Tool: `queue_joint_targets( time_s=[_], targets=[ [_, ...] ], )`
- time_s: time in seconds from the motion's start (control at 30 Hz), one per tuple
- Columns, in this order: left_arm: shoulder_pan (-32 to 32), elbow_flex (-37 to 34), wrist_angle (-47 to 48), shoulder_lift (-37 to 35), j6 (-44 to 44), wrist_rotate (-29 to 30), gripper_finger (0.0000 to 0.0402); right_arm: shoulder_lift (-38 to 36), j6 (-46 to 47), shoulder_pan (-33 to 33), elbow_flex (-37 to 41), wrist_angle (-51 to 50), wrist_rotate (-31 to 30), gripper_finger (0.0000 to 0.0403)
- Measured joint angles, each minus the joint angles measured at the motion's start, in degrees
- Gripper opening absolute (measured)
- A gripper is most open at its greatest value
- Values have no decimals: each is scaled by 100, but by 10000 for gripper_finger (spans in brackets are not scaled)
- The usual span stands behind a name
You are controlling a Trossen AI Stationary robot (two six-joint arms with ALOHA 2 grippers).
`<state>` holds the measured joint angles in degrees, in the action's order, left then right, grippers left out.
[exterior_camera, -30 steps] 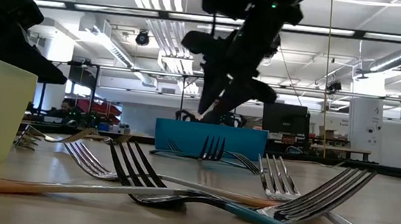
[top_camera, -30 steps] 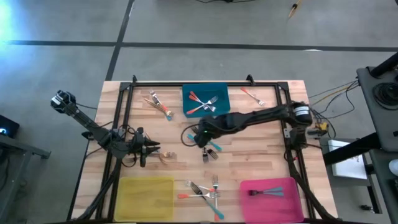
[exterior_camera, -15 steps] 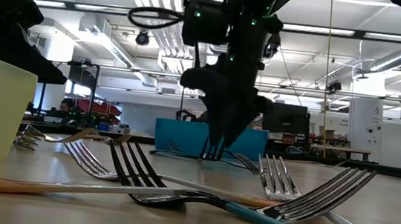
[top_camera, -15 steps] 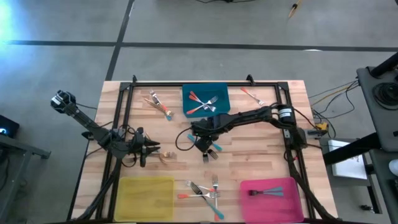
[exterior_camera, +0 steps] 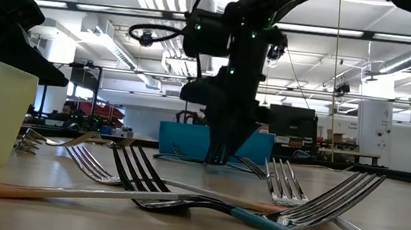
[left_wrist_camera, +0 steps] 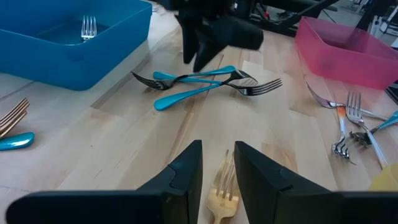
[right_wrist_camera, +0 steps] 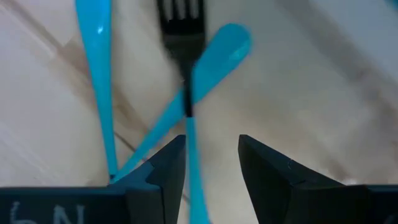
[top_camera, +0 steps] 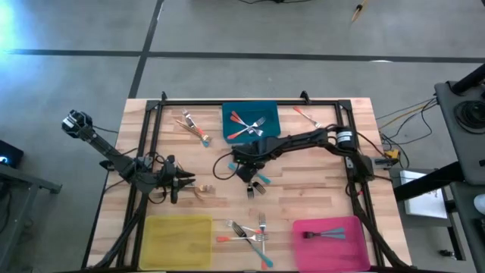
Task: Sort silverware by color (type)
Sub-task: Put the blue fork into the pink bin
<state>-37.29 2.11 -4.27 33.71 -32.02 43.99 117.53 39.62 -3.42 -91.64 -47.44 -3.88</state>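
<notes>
Centrally, the right end effector [top_camera: 248,170] hangs low over crossed teal-handled forks [top_camera: 258,182] on the worktop [top_camera: 318,193], its fingers apart either side of one handle (not clamped). At centre left, the left end effector [top_camera: 188,180] has its fingers slightly apart beside a gold fork [left_wrist_camera: 222,186].

No readable text, labels, brands or numbers on the forks, bins or table. Only some pale marks [right_wrist_camera: 46,214] on the dark body of the right arm's wrist, seen in the right wrist view, look like letters, cut off at the picture edge and not legible.
</notes>
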Motion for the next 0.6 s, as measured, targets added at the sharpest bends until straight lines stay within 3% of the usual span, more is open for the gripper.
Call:
queue_joint_targets(
  time_s=[0.37,0.6],
  targets=[
    [0,0,0,7,-1,0,77,562,22,2,-25,104,199,123],
    [1,0,0,7,-1,0,77,558,21,-23,-13,91,119,35]
  ],
)
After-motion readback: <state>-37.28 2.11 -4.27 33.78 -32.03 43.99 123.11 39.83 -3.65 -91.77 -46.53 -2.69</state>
